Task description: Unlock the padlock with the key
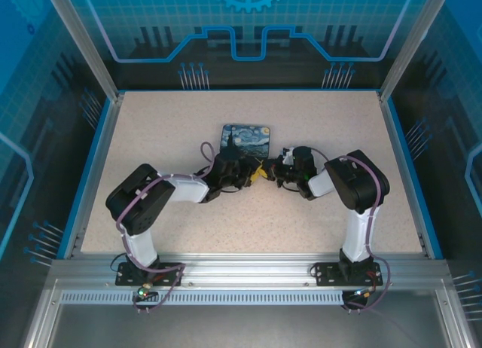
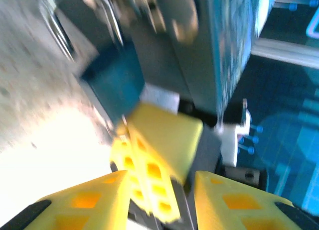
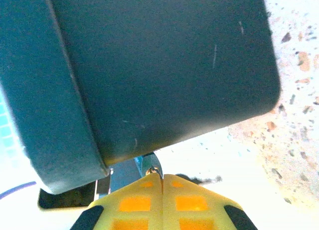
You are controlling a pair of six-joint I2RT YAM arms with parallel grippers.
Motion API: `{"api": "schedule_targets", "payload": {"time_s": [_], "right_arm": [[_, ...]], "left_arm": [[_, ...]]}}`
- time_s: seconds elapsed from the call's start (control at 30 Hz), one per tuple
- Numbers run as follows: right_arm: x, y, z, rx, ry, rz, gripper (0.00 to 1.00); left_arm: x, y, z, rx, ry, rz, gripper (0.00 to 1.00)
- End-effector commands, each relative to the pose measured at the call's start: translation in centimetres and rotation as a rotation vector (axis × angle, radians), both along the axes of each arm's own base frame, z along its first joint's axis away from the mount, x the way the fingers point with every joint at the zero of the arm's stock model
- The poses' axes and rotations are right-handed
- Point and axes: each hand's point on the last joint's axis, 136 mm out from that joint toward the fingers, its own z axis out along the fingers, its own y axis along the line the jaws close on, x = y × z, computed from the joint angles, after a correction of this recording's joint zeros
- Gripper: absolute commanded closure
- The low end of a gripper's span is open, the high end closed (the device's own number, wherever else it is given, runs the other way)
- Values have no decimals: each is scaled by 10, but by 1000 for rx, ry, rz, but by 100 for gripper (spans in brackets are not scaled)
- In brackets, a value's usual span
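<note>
Just beyond the right pincer [image 3: 162, 177] sits the padlock [image 3: 134, 171].

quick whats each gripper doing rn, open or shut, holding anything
left gripper: open, jaws apart, nothing clearly held
right gripper: shut, small metal bit just ahead of it, cannot tell what

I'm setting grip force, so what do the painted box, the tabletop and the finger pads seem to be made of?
Painted box: hard, perhaps tin or plastic; its plain dark side is smooth, faintly scratched. Tabletop: matte speckled beige, stone-look, possibly laminate. Finger pads: yellow with square recesses, likely moulded plastic or rubber.
</note>
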Motion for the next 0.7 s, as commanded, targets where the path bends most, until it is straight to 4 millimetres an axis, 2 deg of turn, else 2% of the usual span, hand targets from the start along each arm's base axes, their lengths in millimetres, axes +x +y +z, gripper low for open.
{"api": "schedule_targets", "payload": {"time_s": [0.0,0.2,0.33,0.4,0.5,0.67], "right_arm": [[-1,-3,-10,-29,8,-8,100],[-4,-3,-19,-56,26,0,100],[-5,-4,-26,-69,34,4,100],[-6,-4,-28,-71,32,7,100],[-7,-4,-32,-75,28,8,100],[-8,-4,-34,-84,17,19,100]], "left_arm": [[-7,-4,25,-38,-67,-60,59],[-17,9,25,-14,-68,-51,51],[-31,28,23,48,-68,-51,49],[-38,44,23,116,-75,-41,48],[-45,79,30,260,-102,-9,47],[-45,131,57,422,-170,45,44]]}}
